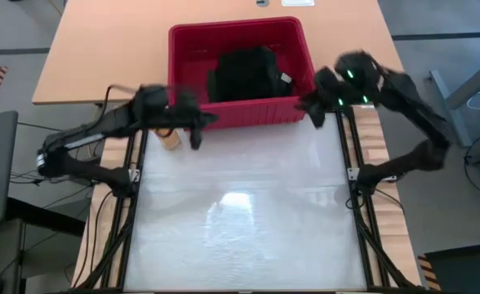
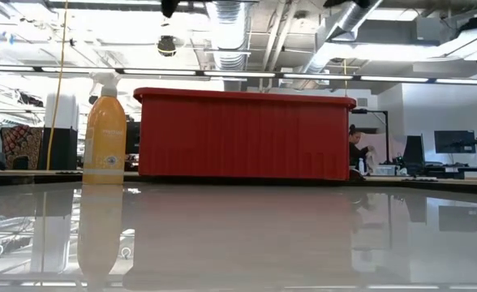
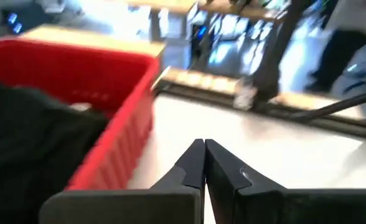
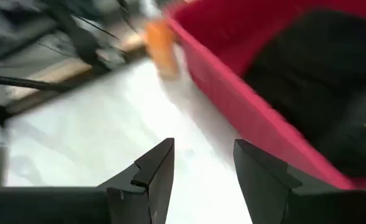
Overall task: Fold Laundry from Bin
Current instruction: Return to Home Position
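Note:
The red bin (image 1: 240, 77) stands at the table's far side and holds a heap of dark laundry (image 1: 244, 72). The bin also shows in the low view (image 2: 242, 134), and the laundry shows in both wrist views (image 3: 27, 143) (image 4: 320, 93). My left gripper (image 1: 196, 137) is shut and empty, above the table by the bin's near left corner. My right gripper (image 1: 312, 114) is open and empty, by the bin's near right corner (image 4: 201, 155).
An orange spray bottle (image 2: 105, 134) stands on the table left of the bin, near my left gripper (image 1: 169, 139). A shiny white work surface (image 1: 240, 212) spreads in front of the bin. A person shows in the room far behind the table (image 2: 356, 150).

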`<action>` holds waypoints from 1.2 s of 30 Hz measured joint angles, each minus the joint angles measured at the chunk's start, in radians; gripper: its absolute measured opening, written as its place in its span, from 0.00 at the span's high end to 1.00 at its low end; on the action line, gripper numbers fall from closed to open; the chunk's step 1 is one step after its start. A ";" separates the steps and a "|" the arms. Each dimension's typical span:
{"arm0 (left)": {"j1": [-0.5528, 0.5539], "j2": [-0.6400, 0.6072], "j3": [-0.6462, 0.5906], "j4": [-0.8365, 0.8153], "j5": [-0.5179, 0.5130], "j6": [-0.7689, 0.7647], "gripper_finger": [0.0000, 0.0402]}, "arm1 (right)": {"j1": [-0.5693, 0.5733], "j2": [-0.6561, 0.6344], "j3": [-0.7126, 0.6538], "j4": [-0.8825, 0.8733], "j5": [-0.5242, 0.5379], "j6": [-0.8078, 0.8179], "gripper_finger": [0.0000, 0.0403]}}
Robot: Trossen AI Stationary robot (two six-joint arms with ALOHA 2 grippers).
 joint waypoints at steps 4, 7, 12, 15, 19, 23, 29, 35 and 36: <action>-0.058 -0.148 -0.238 0.194 0.003 -0.076 1.00 | 0.133 -0.186 -0.280 0.263 0.000 0.064 0.52; -0.086 -0.231 -0.379 0.300 0.010 -0.147 1.00 | 0.225 -0.304 -0.467 0.426 0.001 0.094 0.52; -0.137 -0.322 -0.556 0.390 0.009 -0.191 1.00 | 0.308 -0.435 -0.691 0.534 0.001 0.115 0.52; -0.181 -0.352 -0.630 0.396 -0.036 -0.230 1.00 | 0.324 -0.468 -0.776 0.536 0.004 0.116 0.52; -0.242 -0.363 -0.707 0.431 -0.130 -0.319 1.00 | 0.333 -0.469 -0.863 0.479 0.005 0.136 0.52; -0.307 -0.363 -0.734 0.435 -0.133 -0.333 1.00 | 0.334 -0.432 -0.927 0.472 0.001 0.142 0.52; -0.371 -0.434 -0.807 0.437 -0.231 -0.330 1.00 | 0.409 -0.492 -1.101 0.853 -0.027 0.081 0.59; -0.376 -0.630 -0.930 0.440 -0.273 -0.338 1.00 | 0.406 -0.736 -1.344 0.991 0.096 0.155 0.87; -0.376 -0.670 -0.951 0.440 -0.270 -0.339 1.00 | 0.403 -0.779 -1.382 0.994 0.097 0.172 0.92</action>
